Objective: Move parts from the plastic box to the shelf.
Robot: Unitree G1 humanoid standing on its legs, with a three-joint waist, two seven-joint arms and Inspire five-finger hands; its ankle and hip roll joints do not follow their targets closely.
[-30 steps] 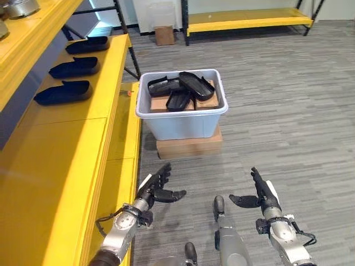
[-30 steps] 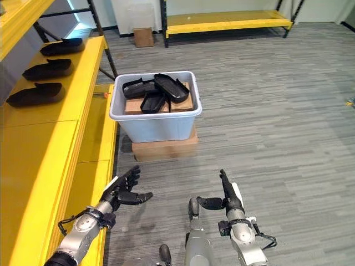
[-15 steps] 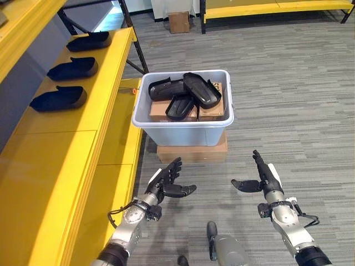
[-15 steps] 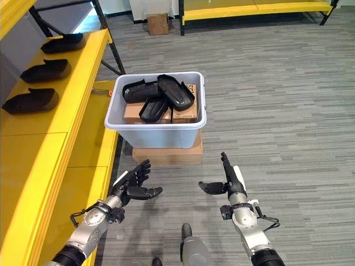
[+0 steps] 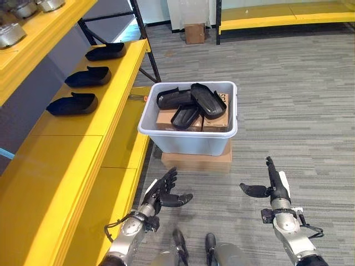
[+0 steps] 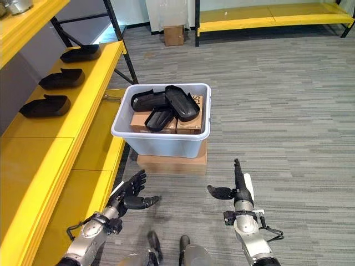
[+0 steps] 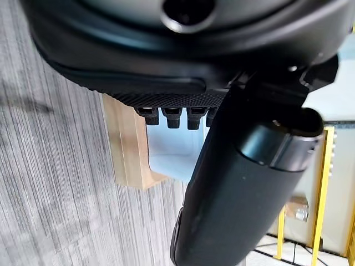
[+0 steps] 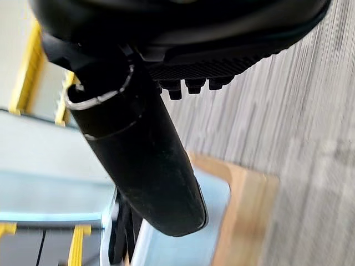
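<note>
Both robot hands hover low over the grey carpet floor [image 5: 310, 111], short of the box and holding nothing. The left robot hand [image 5: 161, 192] sits beside the edge of the yellow shelf, fingers straight and fanned, thumb stretched sideways. The right robot hand [image 5: 271, 184] is well apart from it on the other side, fingers straight and pointing away from the robot, thumb held out toward the left.

The long yellow shelf [image 5: 83, 160] runs along the robot's left side, with a higher yellow level [image 5: 33, 39] above it carrying metal pieces [image 5: 11, 33]. Three black parts [image 5: 72, 103] lie in a row on the lower level, spaced apart from one another.

Just beside the shelf stands the grey plastic box [image 5: 191, 138], resting on a flat cardboard box [image 5: 197, 162] on the floor. Inside it, three more black parts [image 5: 191, 102] lie piled together and overlapping, on top of brown cartons [image 5: 213, 119] that fill the bottom of the box.

Far behind, another low yellow rack [image 5: 283, 14] stands along the wall, with a small cardboard box [image 5: 194, 33] on the floor near it.
</note>
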